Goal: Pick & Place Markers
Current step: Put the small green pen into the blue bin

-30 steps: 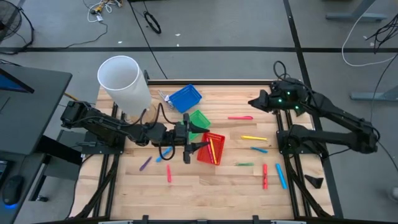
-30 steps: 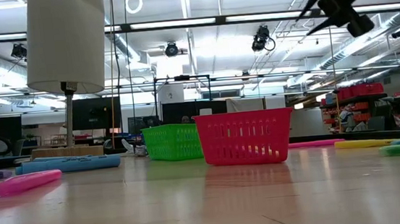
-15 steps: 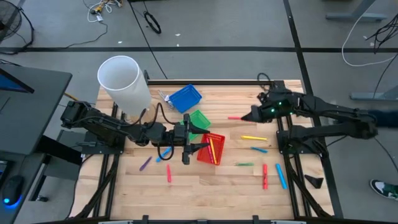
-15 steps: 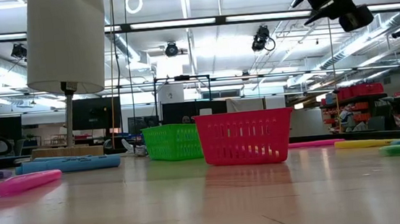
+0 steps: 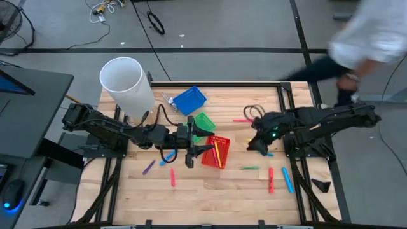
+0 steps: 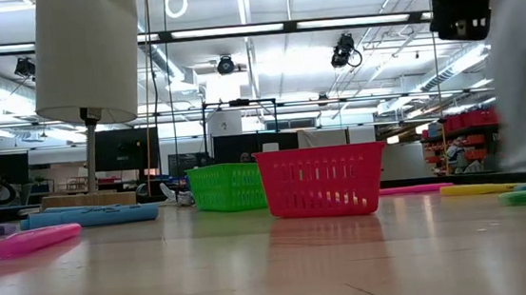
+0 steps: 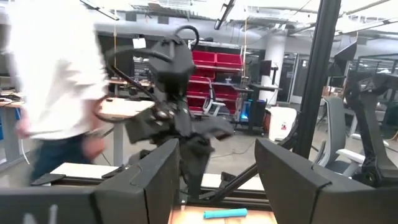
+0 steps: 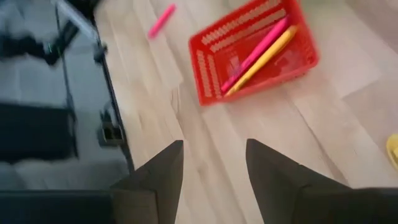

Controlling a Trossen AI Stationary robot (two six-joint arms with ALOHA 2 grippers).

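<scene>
Nearest us on the table (image 5: 210, 191), loose markers lie scattered: a red one (image 5: 172, 177) and a purple one (image 5: 149, 167) on the left, and a red (image 5: 271, 180), a blue (image 5: 288, 180) and a green one (image 5: 250, 168) on the right. They lie flat and apart, which we judge leaves room for a claw to straddle each.

In the middle stands the red basket (image 5: 216, 152) with a pink and a yellow marker inside, leaning against its wall; we take it for the drop spot. The left claw (image 5: 202, 150) hangs just beside the basket's left edge, its arm stretched high and level across the table from the left. Its fingers are spread and hold nothing. We judge it is waiting.

To the right, the right claw (image 5: 254, 146) is over the table between the basket and the markers on the right, its arm bent in from the right edge and tipped downward. Its wrist view shows the two fingers apart and empty, facing the basket. We judge it is lining up a pick.

Farther off sit the green basket (image 5: 203, 122) and the blue basket (image 5: 189, 100), with a pink marker (image 5: 241, 119) to their right. A white cylinder (image 5: 127, 86) stands at the far left, and a person (image 5: 369, 32) passes beyond the far right corner.
</scene>
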